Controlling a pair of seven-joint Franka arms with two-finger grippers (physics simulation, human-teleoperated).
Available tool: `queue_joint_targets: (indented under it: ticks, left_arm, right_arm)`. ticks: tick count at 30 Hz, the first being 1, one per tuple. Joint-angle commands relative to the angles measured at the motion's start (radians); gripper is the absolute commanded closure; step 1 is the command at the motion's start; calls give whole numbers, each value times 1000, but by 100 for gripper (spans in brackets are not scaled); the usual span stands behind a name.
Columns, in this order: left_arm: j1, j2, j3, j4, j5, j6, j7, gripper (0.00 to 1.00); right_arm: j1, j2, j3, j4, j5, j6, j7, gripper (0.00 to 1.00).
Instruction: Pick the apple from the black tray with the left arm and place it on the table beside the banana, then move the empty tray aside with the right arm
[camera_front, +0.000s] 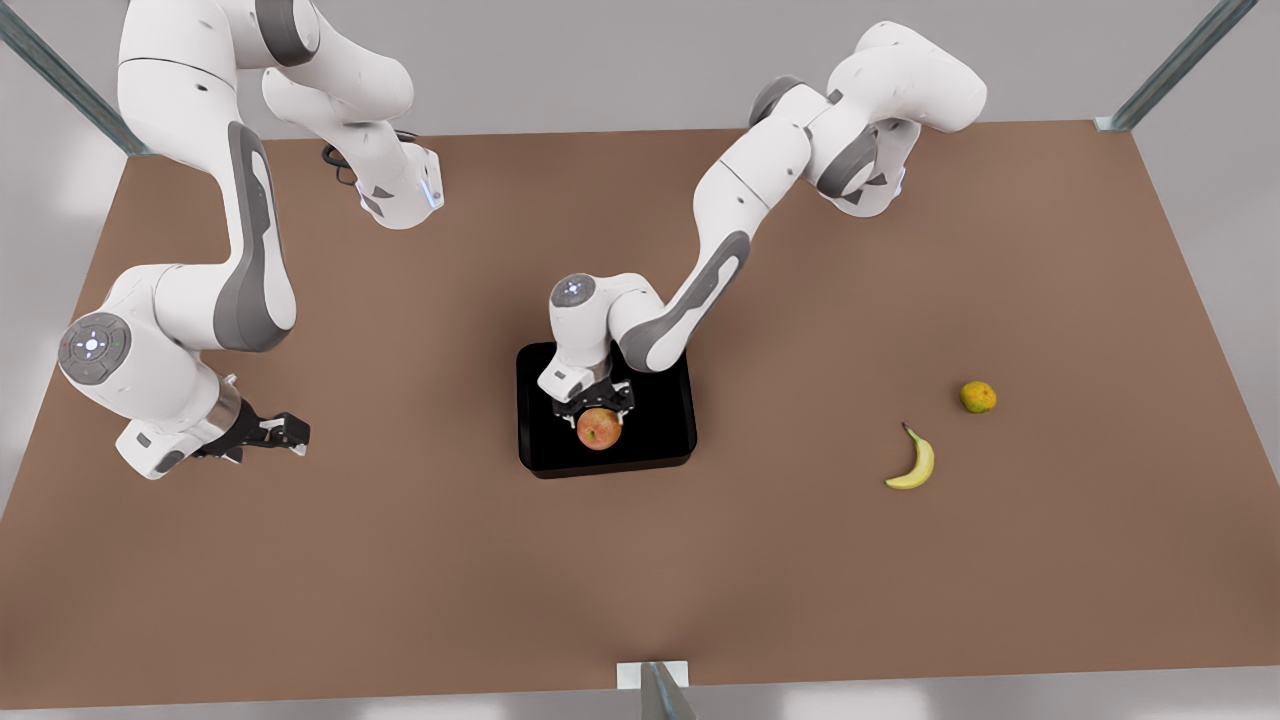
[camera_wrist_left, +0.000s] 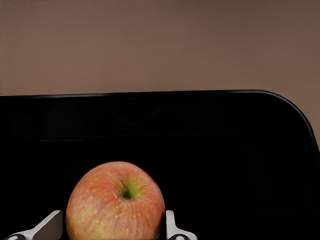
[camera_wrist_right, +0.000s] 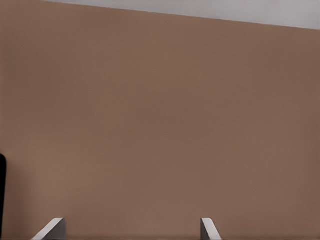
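Note:
The red-orange apple (camera_front: 599, 428) (camera_wrist_left: 116, 205) lies in the glossy black tray (camera_front: 655, 440) (camera_wrist_left: 240, 130) at the middle of the brown table (camera_front: 640, 580). My left gripper (camera_front: 597, 405) (camera_wrist_left: 114, 220) is down in the tray, open, with its pale fingers (camera_wrist_left: 172, 227) on either side of the apple. One finger is against the skin and the other stands a sliver off. The yellow banana (camera_front: 914, 462) lies towards the front view's right. My right gripper (camera_front: 292, 432) (camera_wrist_right: 132, 230) waits open low over the table at the front view's left, holding nothing.
A small yellow-green citrus fruit (camera_front: 978, 397) lies just beyond the banana. Metal frame posts (camera_front: 1170, 70) stand at the table's corners and one post (camera_front: 655, 690) at the near edge. A sliver of the tray (camera_wrist_right: 1, 195) shows in the right wrist view.

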Motion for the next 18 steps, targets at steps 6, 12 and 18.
queue_joint_targets:
  ticks: [6,12,18]
  left_arm:
    - [-1,12,5,-2,16,41,19,0]
    - [-1,39,18,-2,36,59,16,0]
    - [-1,55,32,-2,35,76,-2,0]
  right_arm:
    - [0,0,-2,8,1,-9,-1,0]
    - [0,0,-2,8,1,-7,-1,0]
    - [0,0,-2,8,1,-7,-1,0]
